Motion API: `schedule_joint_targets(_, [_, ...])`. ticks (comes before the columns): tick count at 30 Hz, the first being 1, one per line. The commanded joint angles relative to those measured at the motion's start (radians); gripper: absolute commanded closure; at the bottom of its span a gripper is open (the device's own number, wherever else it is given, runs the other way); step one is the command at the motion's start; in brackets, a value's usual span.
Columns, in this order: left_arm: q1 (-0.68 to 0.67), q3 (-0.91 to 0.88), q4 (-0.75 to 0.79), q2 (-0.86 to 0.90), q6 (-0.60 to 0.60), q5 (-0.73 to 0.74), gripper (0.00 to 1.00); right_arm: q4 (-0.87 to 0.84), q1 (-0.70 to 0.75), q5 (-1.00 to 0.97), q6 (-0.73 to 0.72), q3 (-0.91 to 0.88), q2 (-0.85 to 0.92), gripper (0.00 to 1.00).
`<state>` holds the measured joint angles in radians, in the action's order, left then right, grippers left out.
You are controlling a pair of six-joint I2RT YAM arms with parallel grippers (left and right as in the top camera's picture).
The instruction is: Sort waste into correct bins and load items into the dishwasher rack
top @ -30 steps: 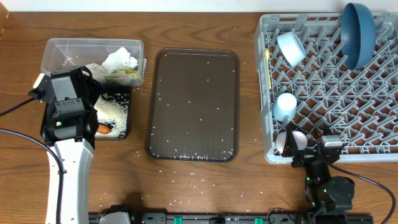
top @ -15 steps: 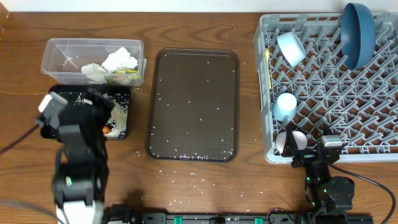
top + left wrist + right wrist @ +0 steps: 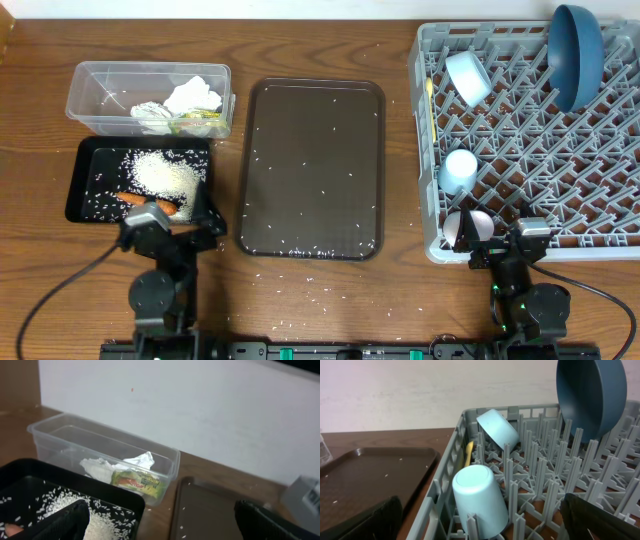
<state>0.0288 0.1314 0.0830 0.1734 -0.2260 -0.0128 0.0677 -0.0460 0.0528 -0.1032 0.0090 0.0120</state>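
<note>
Withdrawn off the black tray (image 3: 82, 158), left gripper (image 3: 165, 230) moves above its near edge overhead, baring rice (image 3: 165, 178) and carrot (image 3: 135, 198); left wrist: fingers (image 3: 65, 522) spread, napkins (image 3: 100, 466) in clear tub (image 3: 100, 435); right wrist: right gripper (image 3: 480, 525) likewise spread, blue bowls (image 3: 497, 427) in rack (image 3: 445, 467).

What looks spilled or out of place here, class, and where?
Rice grains lie scattered over the brown tray and on the table in front of it, outside the black tray that holds the main heap.
</note>
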Motion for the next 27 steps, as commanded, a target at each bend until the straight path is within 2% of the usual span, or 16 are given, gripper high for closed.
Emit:
schedule_joint_targets(1, [-0.009,-0.072,0.016,-0.082,0.119,0.047,0.05,0.002,0.015,0.001,-0.015,-0.003,-0.006,0.01])
schedule_joint_targets(5, [-0.02,-0.127,-0.007,-0.17,0.152,0.046,0.05,0.002,0.015,0.001,-0.015,-0.003,-0.006,0.01])
schedule_joint_targets(10, [-0.021,-0.127,-0.042,-0.172,0.155,0.034,0.05,0.002,0.015,0.001,-0.015,-0.003,-0.006,0.01])
schedule_joint_targets(15, [-0.021,-0.127,-0.159,-0.172,0.155,0.028,0.05,0.002,0.015,0.001,-0.015,-0.003,-0.006,0.01])
schedule_joint_targets(27, [-0.021,-0.127,-0.154,-0.169,0.143,0.028,0.05,0.002,0.015,0.001,-0.015,-0.003,-0.006,0.01])
